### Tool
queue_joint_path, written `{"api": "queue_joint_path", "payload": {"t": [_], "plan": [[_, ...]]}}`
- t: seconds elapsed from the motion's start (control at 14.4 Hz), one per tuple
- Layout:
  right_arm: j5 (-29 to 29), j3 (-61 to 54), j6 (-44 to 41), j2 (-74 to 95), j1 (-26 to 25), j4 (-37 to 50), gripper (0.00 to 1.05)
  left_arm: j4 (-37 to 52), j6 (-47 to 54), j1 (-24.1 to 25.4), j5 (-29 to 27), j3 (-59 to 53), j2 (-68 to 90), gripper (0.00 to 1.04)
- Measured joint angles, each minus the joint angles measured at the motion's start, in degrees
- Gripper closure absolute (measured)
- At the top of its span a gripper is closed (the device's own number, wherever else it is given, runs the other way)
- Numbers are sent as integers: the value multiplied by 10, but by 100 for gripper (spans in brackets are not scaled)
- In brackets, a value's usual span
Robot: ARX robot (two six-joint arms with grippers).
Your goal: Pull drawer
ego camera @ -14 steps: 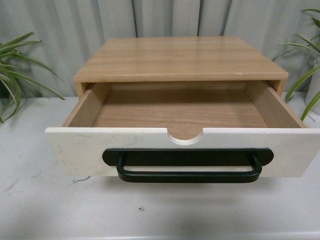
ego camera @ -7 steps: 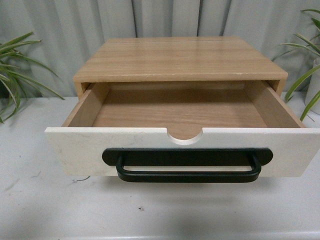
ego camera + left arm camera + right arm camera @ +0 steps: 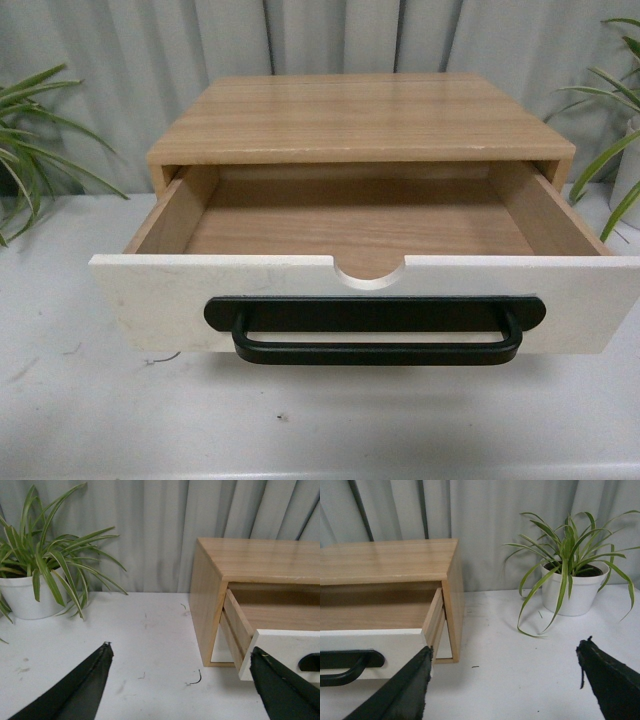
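Drawer (image 3: 365, 290) extended from wooden cabinet (image 3: 360, 118). Left gripper (image 3: 182, 680) and right gripper (image 3: 505, 680): fingers spread wide, holding nothing, clear of drawer.

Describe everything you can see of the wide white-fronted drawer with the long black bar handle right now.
The wide shallow drawer with the white front is pulled well out of its light wood cabinet, which sits on the white table. Its long black bar handle runs across the front on a black backplate. A half-round notch is cut in the top edge. The inside is light wood and empty. Neither the left gripper nor the right gripper touches it; both stand open, either side of it.
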Motion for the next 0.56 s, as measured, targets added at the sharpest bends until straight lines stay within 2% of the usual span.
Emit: {"api": "queue_joint_path", "payload": {"t": [0.07, 0.14, 0.56], "plan": [[0, 0, 0, 0, 0, 0, 4, 0, 0, 0, 0, 0, 0, 6], [0, 0, 0, 0, 0, 0, 8, 0, 0, 0, 0, 0, 0, 7], [0, 0, 0, 0, 0, 0, 6, 0, 0, 0, 0, 0, 0, 7]]}}
